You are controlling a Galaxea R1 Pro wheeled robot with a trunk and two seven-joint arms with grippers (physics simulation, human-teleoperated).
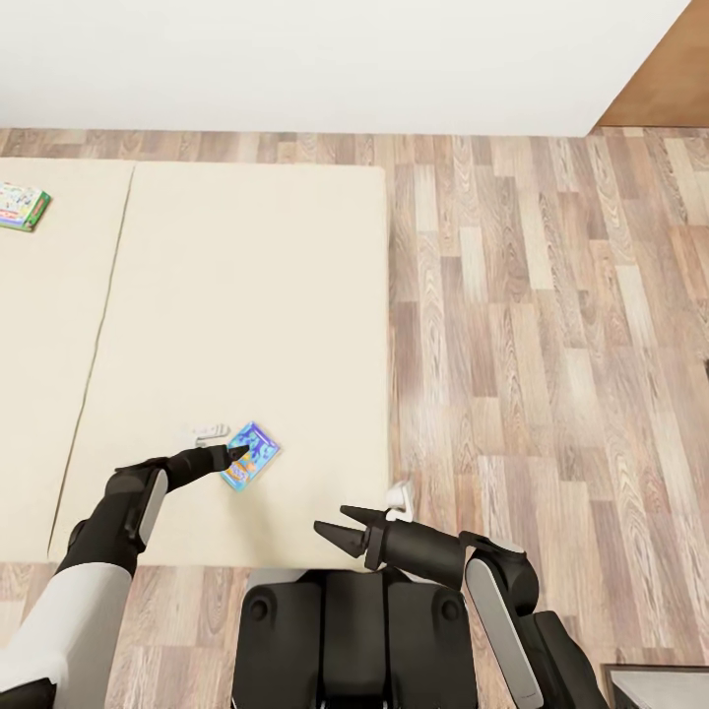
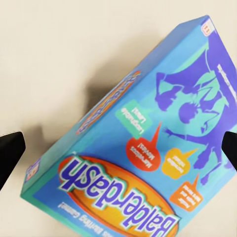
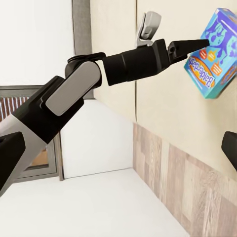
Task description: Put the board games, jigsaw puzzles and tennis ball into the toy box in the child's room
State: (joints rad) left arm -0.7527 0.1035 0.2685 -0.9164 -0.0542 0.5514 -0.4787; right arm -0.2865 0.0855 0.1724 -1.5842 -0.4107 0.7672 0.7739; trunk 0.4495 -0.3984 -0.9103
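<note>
**Q:** Where does the Balderdash board game (image 1: 250,455) lie, and how is it oriented?

**A:** It lies flat on the cream bed (image 1: 246,295), near the bed's front edge and just in front of the left gripper (image 1: 239,453). In the head view its long axis runs diagonally, from near-left to far-right. In the left wrist view the box (image 2: 143,148) shows its blue lid with the title printed across one short end and a purple figure toward the other.

**Q:** What is the state of the left gripper?

**A:** Its jaws stand apart. The left wrist view shows one dark fingertip (image 2: 10,153) at each side of the frame with the box between them, not pinched. In the right wrist view the left gripper (image 3: 190,48) reaches to the box (image 3: 212,54); whether it touches cannot be told.

**Q:** And the right gripper?

**A:** The right gripper (image 1: 335,526) hangs spread and empty over the bed's near-right corner, in front of the robot's base, well apart from the box.

**Q:** What else lies on the bed?

**A:** A second board game (image 1: 24,207), green-edged, rests far to the left near the back. The small white thing just beside the left gripper is part of the gripper.

**Q:** Describe the room.

**A:** The bed surface shows a seam (image 1: 98,315) running front to back. A wood-plank floor (image 1: 551,345) extends to the right, bounded by a white wall (image 1: 315,59) at the back.
</note>
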